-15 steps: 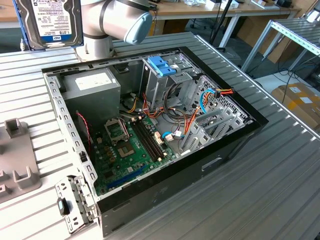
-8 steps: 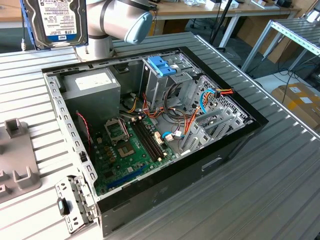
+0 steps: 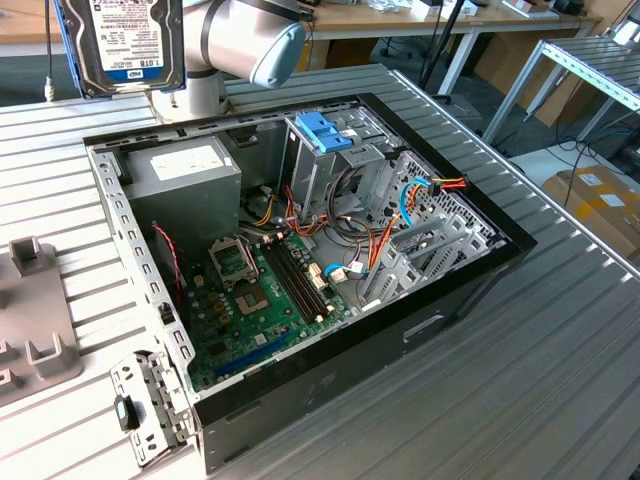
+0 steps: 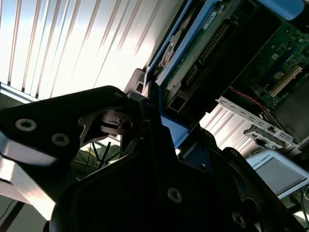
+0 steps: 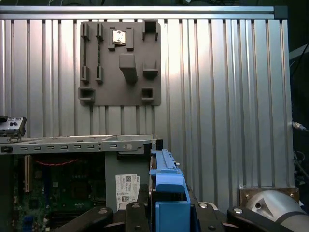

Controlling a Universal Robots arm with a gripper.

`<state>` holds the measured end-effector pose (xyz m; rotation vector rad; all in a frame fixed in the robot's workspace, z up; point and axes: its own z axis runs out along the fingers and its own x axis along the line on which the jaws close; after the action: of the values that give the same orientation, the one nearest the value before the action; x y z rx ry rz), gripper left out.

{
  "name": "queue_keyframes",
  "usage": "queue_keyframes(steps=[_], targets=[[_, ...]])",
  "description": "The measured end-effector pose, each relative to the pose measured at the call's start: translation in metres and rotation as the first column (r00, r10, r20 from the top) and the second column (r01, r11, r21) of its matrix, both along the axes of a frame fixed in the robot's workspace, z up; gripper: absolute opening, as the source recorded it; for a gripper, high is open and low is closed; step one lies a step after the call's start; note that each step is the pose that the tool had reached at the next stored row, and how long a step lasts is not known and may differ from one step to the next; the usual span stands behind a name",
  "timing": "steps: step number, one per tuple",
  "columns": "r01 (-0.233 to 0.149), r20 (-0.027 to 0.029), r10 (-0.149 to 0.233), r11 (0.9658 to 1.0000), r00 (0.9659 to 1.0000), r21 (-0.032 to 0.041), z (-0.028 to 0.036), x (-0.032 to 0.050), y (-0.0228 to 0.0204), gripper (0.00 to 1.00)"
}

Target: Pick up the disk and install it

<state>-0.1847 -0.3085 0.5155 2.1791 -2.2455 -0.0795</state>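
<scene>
The disk point(image 3: 125, 45), a dark hard drive with a white label in a bright blue carrier, hangs high at the exterior view's far left, label facing the camera, in front of the arm point(image 3: 240, 35). It is above the table, just beyond the back left corner of the open computer case point(image 3: 120, 210). In the first wrist view my gripper point(image 5: 166, 208) is shut on the disk point(image 5: 166, 179), with dark fingers point(image 5: 137, 210) on either side of the blue carrier. The second wrist view shows the disk's underside point(image 4: 203, 43) running out from the gripper point(image 4: 157, 118).
Inside the case stand a metal drive cage topped by a blue clip point(image 3: 325, 130), a grey power supply point(image 3: 185, 170), a green motherboard point(image 3: 260, 290) and loose cables point(image 3: 420, 195). A grey fixture plate point(image 3: 30, 320) lies on the ribbed table to the exterior view's left. Cardboard boxes point(image 3: 600, 205) stand off the table.
</scene>
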Motion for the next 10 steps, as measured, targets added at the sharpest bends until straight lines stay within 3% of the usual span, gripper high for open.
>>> queue_keyframes(steps=[10], targets=[[0.000, 0.0001, 0.000, 1.0000, 1.0000, 0.0001, -0.0001, 0.0115, 0.0000, 0.37]])
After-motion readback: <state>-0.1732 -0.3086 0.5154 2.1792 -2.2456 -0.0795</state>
